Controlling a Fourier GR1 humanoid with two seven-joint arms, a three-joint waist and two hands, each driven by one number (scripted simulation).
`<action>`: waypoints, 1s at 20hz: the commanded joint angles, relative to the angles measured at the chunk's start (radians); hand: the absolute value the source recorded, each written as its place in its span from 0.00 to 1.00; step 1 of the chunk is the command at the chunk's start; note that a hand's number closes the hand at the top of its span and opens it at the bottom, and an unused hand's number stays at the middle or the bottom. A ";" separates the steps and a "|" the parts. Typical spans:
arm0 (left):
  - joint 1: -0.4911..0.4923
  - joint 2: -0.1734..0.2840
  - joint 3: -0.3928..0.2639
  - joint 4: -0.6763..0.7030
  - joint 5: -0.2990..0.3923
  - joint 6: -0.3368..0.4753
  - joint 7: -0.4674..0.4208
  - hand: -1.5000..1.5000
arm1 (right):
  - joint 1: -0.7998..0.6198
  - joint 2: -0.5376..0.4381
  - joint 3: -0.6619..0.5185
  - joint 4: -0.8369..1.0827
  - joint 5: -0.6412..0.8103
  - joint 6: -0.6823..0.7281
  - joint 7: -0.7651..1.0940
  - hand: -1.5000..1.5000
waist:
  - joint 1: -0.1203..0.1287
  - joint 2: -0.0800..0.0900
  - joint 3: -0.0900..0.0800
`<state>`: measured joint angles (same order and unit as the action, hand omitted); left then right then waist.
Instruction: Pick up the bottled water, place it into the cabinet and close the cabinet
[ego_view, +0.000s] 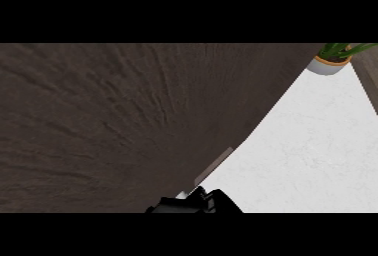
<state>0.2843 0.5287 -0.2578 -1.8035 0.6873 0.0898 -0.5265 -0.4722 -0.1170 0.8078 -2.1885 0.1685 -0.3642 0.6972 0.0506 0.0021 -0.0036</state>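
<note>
Right hand at the cabinet door's edge, 6 o'clock in the head view.

Only a small black part of the right hand (193, 204) is seen at the lower edge, and whether it is open or closed cannot be told. It is found just under the lower end of a thin brownish strip of trim. The strip is laid along the free edge of the cabinet door (111, 125), its long axis running from 7 o'clock up toward 1 o'clock. The door is dark brown with fanning wood grain and fills the view from 6 to 12 o'clock. The bottled water is not seen. A white counter (317, 150) is shown at 3 o'clock, and a potted plant (334, 59) at 1 o'clock.
</note>
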 joint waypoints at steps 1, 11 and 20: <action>0.053 0.024 0.013 -0.043 0.010 -0.037 0.000 1.00 | -0.167 0.111 -0.069 0.246 -0.043 -0.120 -0.043 1.00 | 0.006 0.002 0.002; 0.104 0.052 0.111 -0.026 0.049 -0.140 -0.018 1.00 | -0.337 0.116 -0.393 0.711 -0.454 0.126 -0.278 1.00 | -0.018 0.005 0.003; 0.123 0.060 0.149 -0.001 0.055 -0.204 -0.023 1.00 | -0.449 0.047 -0.609 1.104 -0.473 0.376 -0.498 1.00 | -0.012 0.013 0.003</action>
<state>0.4215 0.5850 -0.1235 -1.8448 0.7393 -0.0709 -0.5389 -0.8615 -0.0096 0.3093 -1.2942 -0.2991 -0.0436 0.2725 0.0395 -0.0179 -0.0010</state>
